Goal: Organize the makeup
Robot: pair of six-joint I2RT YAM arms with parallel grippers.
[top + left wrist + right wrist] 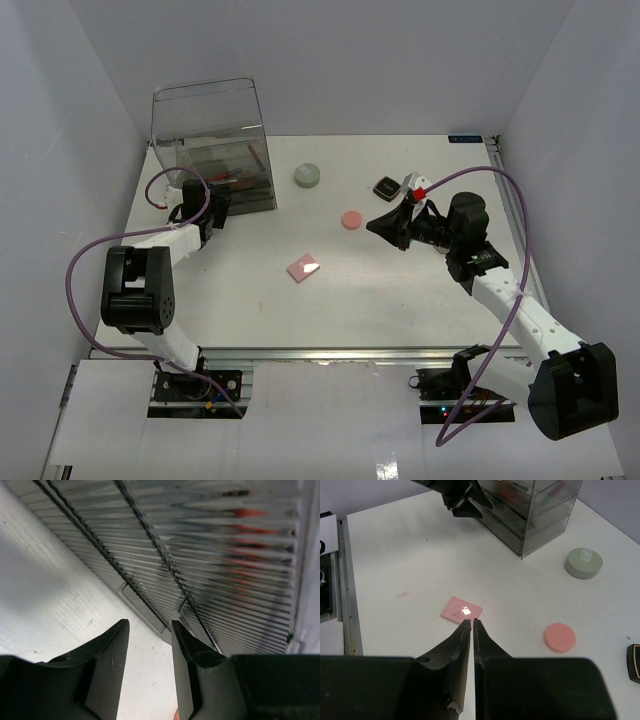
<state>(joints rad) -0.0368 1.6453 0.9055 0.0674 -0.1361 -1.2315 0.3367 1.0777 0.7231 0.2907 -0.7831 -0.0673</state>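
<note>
White tabletop (400, 310), lilac walls. Clear drawer box (215, 140) at 10 o'clock already holds red-and-black sticks (235, 178). Left gripper (149, 627) sits at its ribbed front, jaws partly apart, nothing between them. Right gripper (471, 623) at 3 o'clock, jaws closed, empty. Loose: pink square compact (303, 267) centre, pink disc (351, 219) at 1, grey round jar (307, 176) at 12, black square compact (384, 186) at 2. Judged partway; at least four items left.
</note>
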